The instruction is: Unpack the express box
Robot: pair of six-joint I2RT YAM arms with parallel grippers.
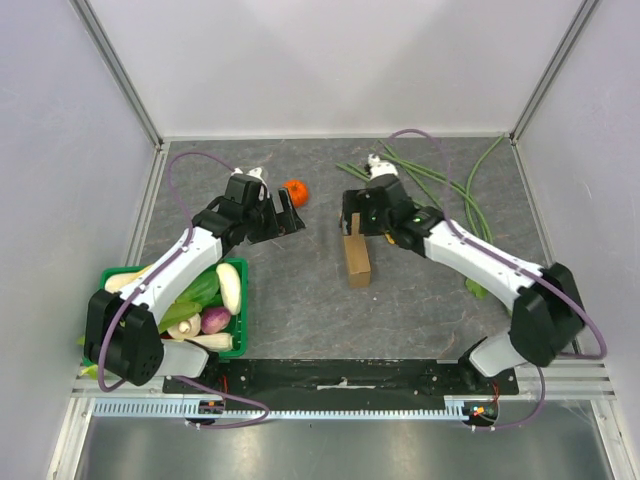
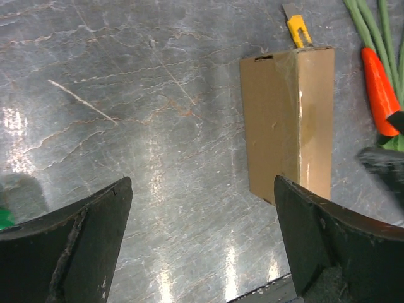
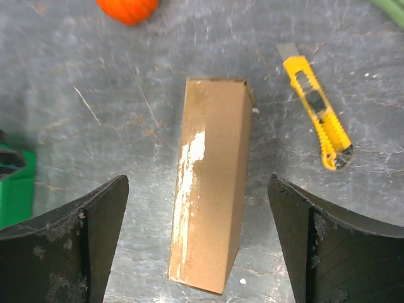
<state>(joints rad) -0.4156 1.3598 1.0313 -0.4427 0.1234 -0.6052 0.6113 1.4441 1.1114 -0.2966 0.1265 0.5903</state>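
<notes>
The express box [image 1: 357,262] is a plain brown carton, shut, lying on one long narrow side in the middle of the grey table. In the right wrist view the express box [image 3: 214,139] shows between and below my right gripper [image 3: 197,189], whose jaws are wide open and touch nothing. In the top view the right gripper [image 1: 350,225] hovers over the box's far end. My left gripper [image 1: 292,215] is open and empty, to the box's left. In the left wrist view the left gripper [image 2: 202,189] hangs over bare table, with the express box [image 2: 287,120] ahead to its right.
A yellow utility knife [image 3: 315,113] lies just beside the box. A small pumpkin sits by the left gripper. Long green beans [image 1: 450,190] and a carrot [image 2: 380,88] lie at the back right. A green crate [image 1: 240,300] of vegetables stands at the near left.
</notes>
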